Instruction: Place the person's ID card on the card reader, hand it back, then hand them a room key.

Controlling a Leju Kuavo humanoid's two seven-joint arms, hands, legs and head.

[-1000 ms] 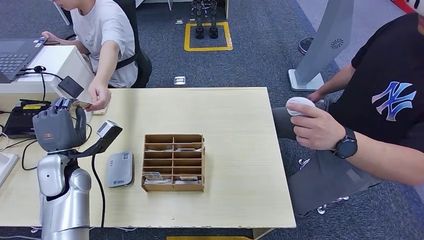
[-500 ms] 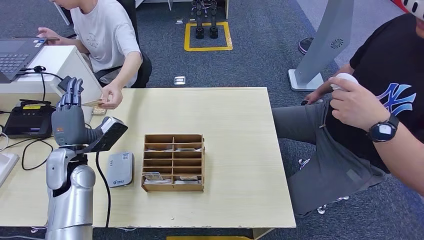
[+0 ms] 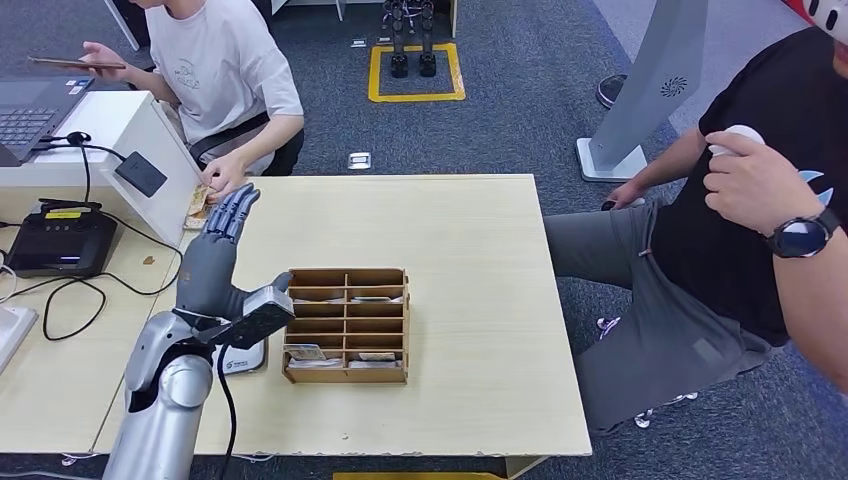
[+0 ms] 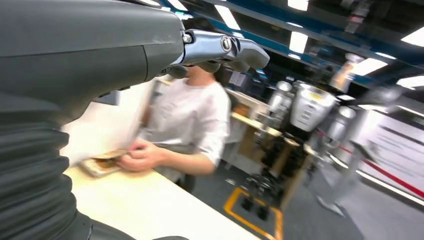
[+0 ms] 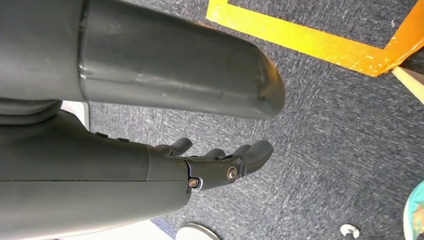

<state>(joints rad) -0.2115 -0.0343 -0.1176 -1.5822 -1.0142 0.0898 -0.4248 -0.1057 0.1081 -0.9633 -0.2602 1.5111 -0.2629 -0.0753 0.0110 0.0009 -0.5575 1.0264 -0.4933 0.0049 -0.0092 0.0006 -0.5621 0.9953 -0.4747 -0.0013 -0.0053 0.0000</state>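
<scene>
My left hand (image 3: 215, 255) hovers over the wooden table (image 3: 470, 250) with its fingers stretched out flat and nothing in it, just left of the wooden key box (image 3: 347, 325). The grey card reader (image 3: 240, 358) lies beneath my wrist, partly hidden. At the table's far left corner the person in the white shirt (image 3: 235, 70) rests a hand (image 3: 225, 185) on the ID card (image 3: 197, 203); the left wrist view shows that hand (image 4: 142, 155) and the card (image 4: 102, 162). My right hand (image 5: 220, 167) hangs over the carpet holding nothing, fingers loosely apart.
Several cards lie in the key box's compartments. A black terminal (image 3: 55, 245), cables, a laptop (image 3: 30, 105) and a white stand with a black scanner (image 3: 140, 172) sit to the left. A person in a black shirt (image 3: 760, 210) sits close by the table's right edge.
My left hand has swung right and down, from beside the black terminal to over the table by the key box. The person drew the card away and now rests it at the table corner.
</scene>
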